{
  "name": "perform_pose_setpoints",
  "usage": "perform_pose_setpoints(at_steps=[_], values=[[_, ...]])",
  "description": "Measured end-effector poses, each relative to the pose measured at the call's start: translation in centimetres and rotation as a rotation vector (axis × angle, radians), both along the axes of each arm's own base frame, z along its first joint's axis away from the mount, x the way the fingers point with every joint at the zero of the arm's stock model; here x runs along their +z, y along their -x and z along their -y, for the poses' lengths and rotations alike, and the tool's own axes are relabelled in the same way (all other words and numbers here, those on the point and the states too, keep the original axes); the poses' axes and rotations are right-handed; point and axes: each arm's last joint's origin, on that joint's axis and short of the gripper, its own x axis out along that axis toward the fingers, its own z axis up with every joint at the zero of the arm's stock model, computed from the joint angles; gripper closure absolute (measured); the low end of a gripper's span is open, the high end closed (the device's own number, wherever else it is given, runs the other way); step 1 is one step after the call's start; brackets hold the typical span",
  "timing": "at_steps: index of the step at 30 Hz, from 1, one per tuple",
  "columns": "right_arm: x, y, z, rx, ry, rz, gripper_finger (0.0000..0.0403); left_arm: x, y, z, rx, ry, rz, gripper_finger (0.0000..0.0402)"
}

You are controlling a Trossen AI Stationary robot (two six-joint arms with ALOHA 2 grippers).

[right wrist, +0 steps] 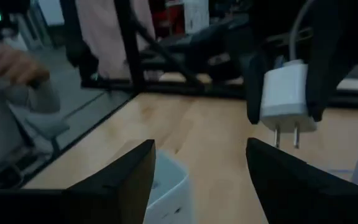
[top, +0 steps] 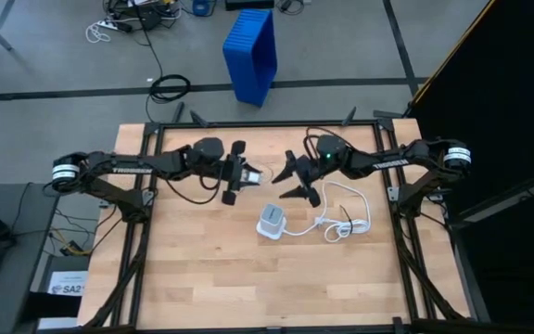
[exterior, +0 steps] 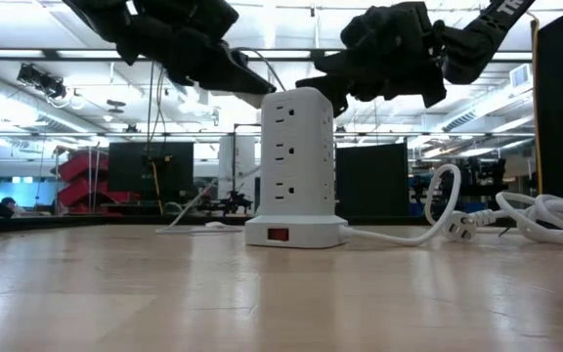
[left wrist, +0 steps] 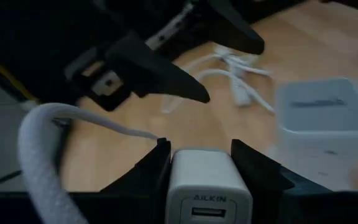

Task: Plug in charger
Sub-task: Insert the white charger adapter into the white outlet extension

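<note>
The left hand (top: pixel 240 178) hangs above the pale wooden surface (top: pixel 202 269), its dark fingers closed on the charger (left wrist: pixel 207 186), a smooth white rounded block with two metal prongs and a thick white cord (left wrist: pixel 39 162) beside it. The right hand (top: pixel 297 178) hovers facing it, tapered black fingers spread apart and empty. Below and between them stands a glossy white socket tower (exterior: pixel 296 166); its cable (top: pixel 346 218) seems loosely looped nearby.

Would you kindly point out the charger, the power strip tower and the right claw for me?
charger (left wrist: pixel 208 186): left wrist view, on its white front face between the left claw's fingers.
power strip tower (exterior: pixel 297 161): low view, on its socket column.
right claw (right wrist: pixel 197 177): right wrist view, midway between its open fingertips.
</note>
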Motion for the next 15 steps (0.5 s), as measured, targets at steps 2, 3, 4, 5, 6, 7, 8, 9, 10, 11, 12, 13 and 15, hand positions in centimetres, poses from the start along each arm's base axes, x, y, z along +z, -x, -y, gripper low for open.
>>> perform_pose_setpoints(at_steps=[2,3,4,5,6,7,8,9,10,11,12,13,15], values=[[-0.7,0.0,-0.8,0.001,0.019,-0.063,0.0169,0.2,0.0,0.1,-0.006,-0.002,0.017,0.0278],[-0.8,0.0,-1.1,-0.004,0.026,-0.080,0.0163,0.3,0.0,0.1,-0.006,-0.003,0.023,0.0278],[-0.9,0.0,-1.4,-0.016,0.033,-0.096,0.0157,0.3,0.0,0.1,-0.001,0.001,0.023,0.0278],[-1.1,0.0,-1.7,-0.029,0.038,-0.118,0.0149,0.3,0.0,0.1,0.000,0.002,0.021,0.0278],[-1.2,0.0,-1.9,-0.031,0.037,-0.133,0.0141,0.3,0.0,0.0,0.002,0.005,0.021,0.0278],[-1.2,0.0,-2.0,-0.035,0.038,-0.141,0.0134,0.3,0.0,0.0,0.003,0.007,0.022,0.0278],[-1.3,0.1,-2.1,-0.035,0.036,-0.153,0.0126,0.3,0.0,0.0,0.003,0.008,0.024,0.0278],[-1.3,0.1,-2.1,-0.035,0.034,-0.165,0.0119,0.3,0.0,0.0,0.003,0.008,0.028,0.0278],[-1.4,0.2,-2.1,-0.036,0.029,-0.177,0.0111,0.3,-0.1,0.0,0.005,0.008,0.030,0.0278],[-1.5,0.2,-2.1,-0.036,0.024,-0.190,0.0103,0.3,0.0,0.0,0.008,0.009,0.028,0.0278],[-1.5,0.3,-2.1,-0.035,0.022,-0.201,0.0095,0.3,-0.1,0.0,0.012,0.012,0.027,0.0278],[-1.6,0.3,-2.0,-0.035,0.019,-0.212,0.0087,0.3,-0.1,0.0,0.015,0.019,0.026,0.0278],[-1.7,0.4,-1.9,-0.034,0.014,-0.222,0.0072,0.3,-0.1,0.0,0.030,0.023,0.026,0.0278]])
